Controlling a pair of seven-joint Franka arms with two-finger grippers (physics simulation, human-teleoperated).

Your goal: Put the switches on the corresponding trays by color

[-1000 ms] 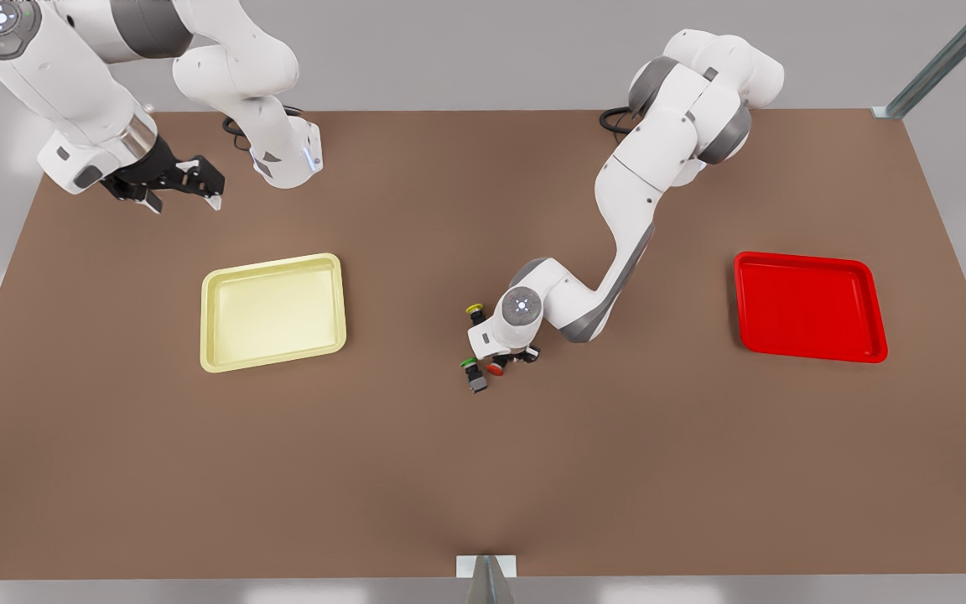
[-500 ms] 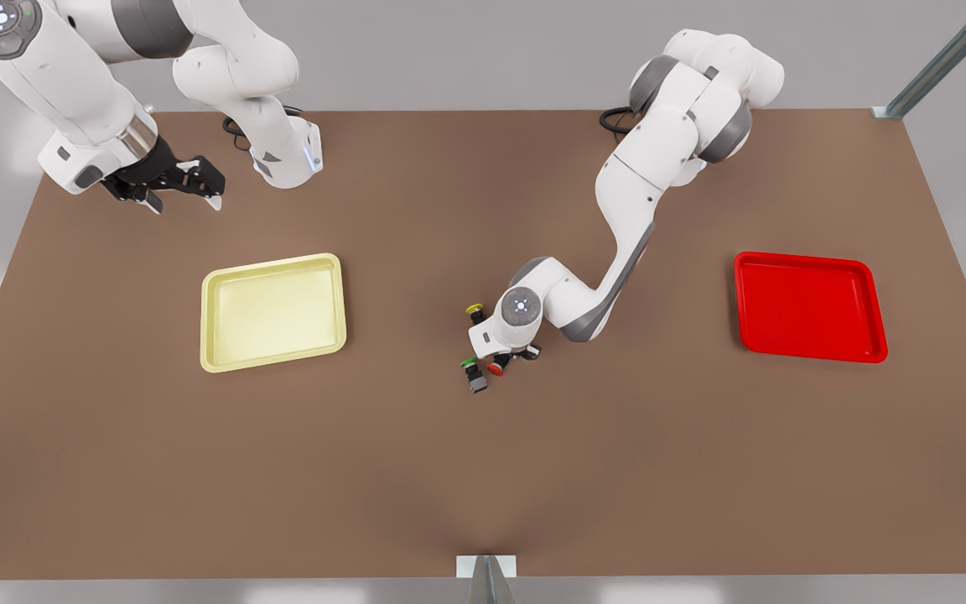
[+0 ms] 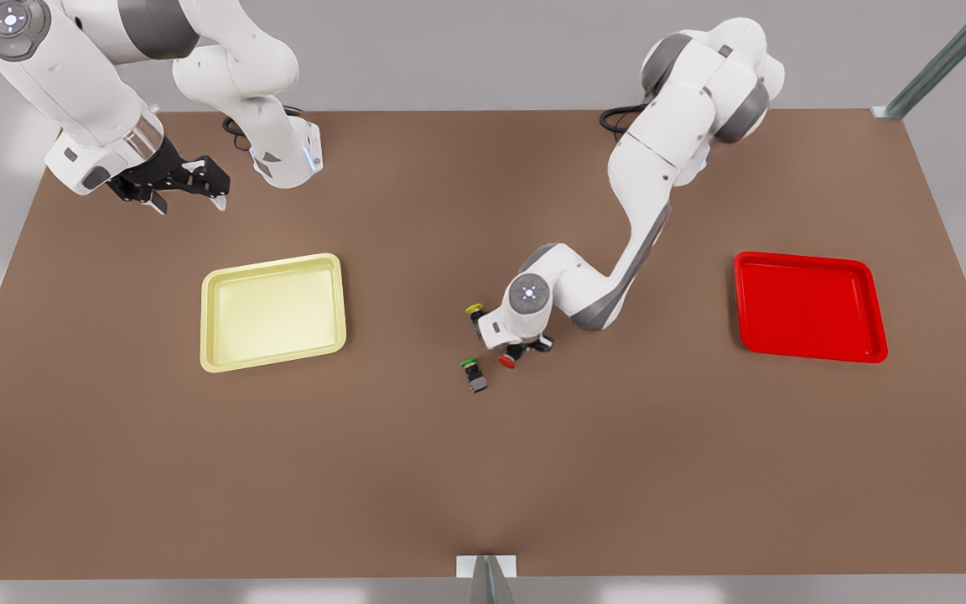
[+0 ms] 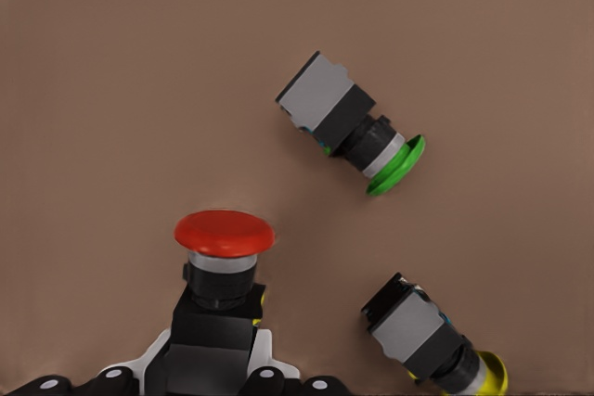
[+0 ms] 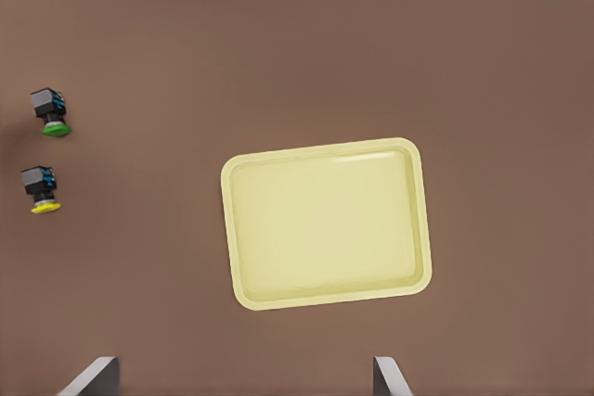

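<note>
Gripping red switch [image 4: 224,266], left hand [image 3: 525,350] mid-table; right hand [image 3: 173,180] open, waiting beyond yellow tray [image 3: 273,312].

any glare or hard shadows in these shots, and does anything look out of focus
Front view: flat, even light; faint sheen on the red tray, and only small soft shadows. Left wrist view: the left gripper clamps the red switch, whose cap edges look smeared; the green switch casts almost no shadow. Right wrist view: a pale highlight on the yellow tray rim.
</note>
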